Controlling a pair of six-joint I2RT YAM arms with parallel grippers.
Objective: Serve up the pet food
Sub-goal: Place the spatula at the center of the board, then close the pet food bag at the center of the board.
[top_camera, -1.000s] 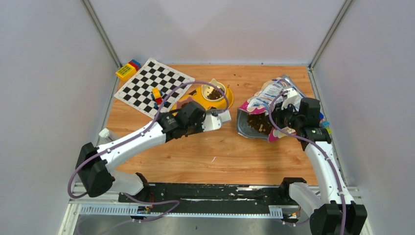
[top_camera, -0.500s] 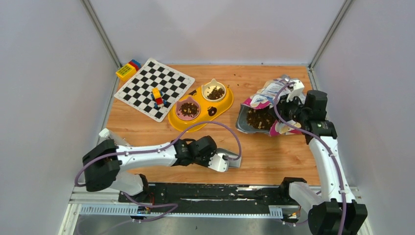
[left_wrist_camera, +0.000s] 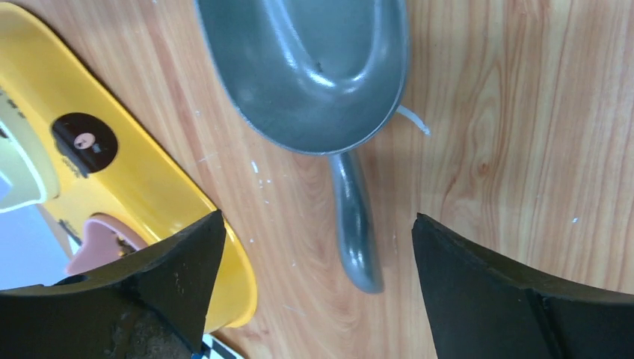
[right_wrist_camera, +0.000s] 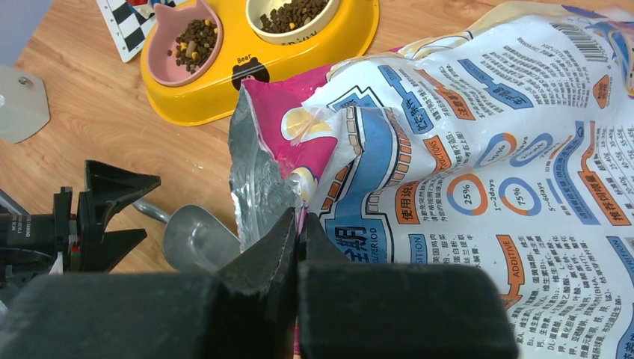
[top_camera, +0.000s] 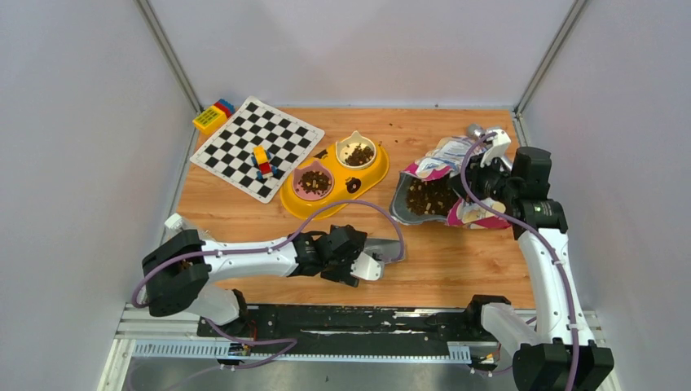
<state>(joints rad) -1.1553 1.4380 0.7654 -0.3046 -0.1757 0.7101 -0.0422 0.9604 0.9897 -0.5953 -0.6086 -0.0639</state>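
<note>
At the right edge of the desk (top_camera: 456, 273), the right claw (right_wrist_camera: 297, 228) pinches the bag (right_wrist_camera: 463, 149); pet food (top_camera: 424, 196) lies just left, inside. Near the front edge, the left claw (left_wrist_camera: 315, 219) is spread above the scoop (left_wrist_camera: 314, 67).

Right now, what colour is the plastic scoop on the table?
Plain grey: the grey plastic scoop shows best in the left wrist view.

checkerboard (top_camera: 236, 142); toy blocks (top_camera: 261, 161) on it; grey scoop (left_wrist_camera: 314, 60) near yellow feeder (left_wrist_camera: 142, 176)

Yellow double-bowl feeder (top_camera: 376, 173): one
Kibble bag (top_camera: 436, 159): one
Grey scoop (left_wrist_camera: 314, 67): one
Checkerboard (top_camera: 244, 147): one
Toy brick stacks (top_camera: 261, 161): two
Kibble pellets (right_wrist_camera: 196, 41): too many to call
</note>
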